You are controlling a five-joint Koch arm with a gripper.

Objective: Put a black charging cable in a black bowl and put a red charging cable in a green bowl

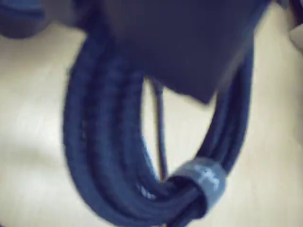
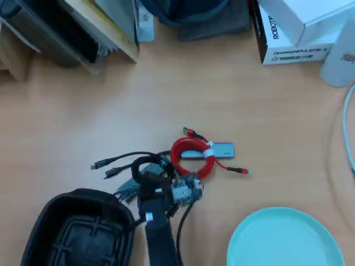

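Observation:
The black charging cable [image 1: 104,142] fills the wrist view as a thick dark coil bound by a grey tie, blurred. Its upper part runs under the dark jaw of my gripper [image 1: 189,80], which looks shut on it. In the overhead view my gripper [image 2: 145,176] sits over the black cable [image 2: 119,160], whose loose ends trail left. The red charging cable [image 2: 191,158], a tight coil with a white tie, lies just right of the gripper. The black bowl [image 2: 50,213] is at the lower left, close to the arm. The green bowl [image 2: 283,238] is at the lower right.
A flat grey hub [image 2: 222,149] lies behind the red coil. White boxes [image 2: 294,27] stand at the back right, and a wooden frame and dark clutter [image 2: 83,27] at the back left. A white lead [image 2: 349,127] runs along the right edge.

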